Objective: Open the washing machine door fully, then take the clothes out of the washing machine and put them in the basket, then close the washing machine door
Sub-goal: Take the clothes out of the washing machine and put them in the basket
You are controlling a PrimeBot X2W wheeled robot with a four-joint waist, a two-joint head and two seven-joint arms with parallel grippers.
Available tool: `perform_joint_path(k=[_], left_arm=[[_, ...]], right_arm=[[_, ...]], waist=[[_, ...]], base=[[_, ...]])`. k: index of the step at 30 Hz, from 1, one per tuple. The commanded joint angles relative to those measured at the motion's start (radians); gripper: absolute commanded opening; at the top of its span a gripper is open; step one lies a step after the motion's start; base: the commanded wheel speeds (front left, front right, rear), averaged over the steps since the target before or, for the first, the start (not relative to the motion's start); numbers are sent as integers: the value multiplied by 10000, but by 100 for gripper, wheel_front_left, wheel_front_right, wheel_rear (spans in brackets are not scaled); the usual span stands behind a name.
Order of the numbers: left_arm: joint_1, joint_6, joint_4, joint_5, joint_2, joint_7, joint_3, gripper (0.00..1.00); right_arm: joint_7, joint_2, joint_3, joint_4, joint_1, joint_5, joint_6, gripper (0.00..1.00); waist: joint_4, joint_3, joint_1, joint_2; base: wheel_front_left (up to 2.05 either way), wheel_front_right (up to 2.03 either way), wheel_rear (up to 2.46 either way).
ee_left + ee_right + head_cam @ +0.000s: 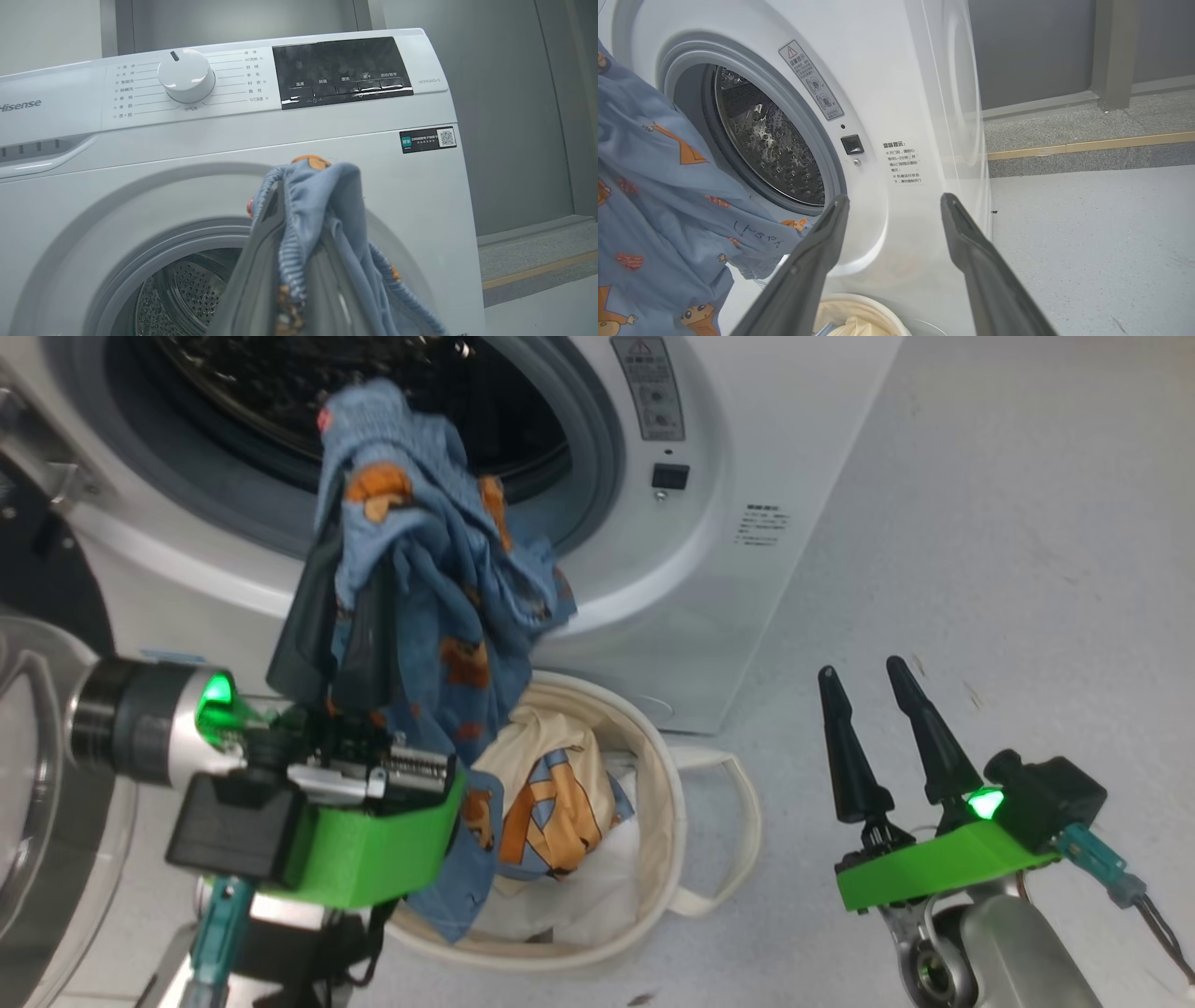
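The washing machine point(709, 560) stands with its round opening bare, and the washing machine door point(37, 784) is swung wide to the left. My left gripper point(347, 546) points up in front of the opening, shut on the blue animal-print garment point(439, 569), which drapes over its fingers and hangs down to the basket point(667, 775). In the left wrist view the same garment point(322, 210) covers the fingers. The cream garment with blue and orange blocks point(551, 798) lies in the basket. My right gripper point(864, 667) is open and holds nothing, right of the basket; its fingers point(831, 233) frame the machine's front.
A plain white sheet point(597, 887) lies in the basket under the cream garment. The drum point(770, 144) looks dark and bare where visible. Grey floor point(980, 569) spreads to the right of the machine. A raised kerb with a yellow strip point(1087, 144) runs behind.
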Motion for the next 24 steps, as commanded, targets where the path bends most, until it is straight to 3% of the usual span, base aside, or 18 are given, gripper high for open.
perform_joint_path(k=[1,13,24], left_arm=[[11,90,-431,-60,143,-33,276,0],[934,-67,103,-223,115,-33,-88,0],[950,-611,3780,-671,-232,-34,-470,0]], right_arm=[[-49,-1,191,-287,57,-99,6,100],[-49,-1,288,-219,166,-90,6,100],[-49,-1,219,-260,-8,-216,6,100]], waist=[[142,-174,0,-1],[303,-235,0,-1],[191,198,0,-1]], base=[[0,0,0],[0,0,0],[0,0,0]])
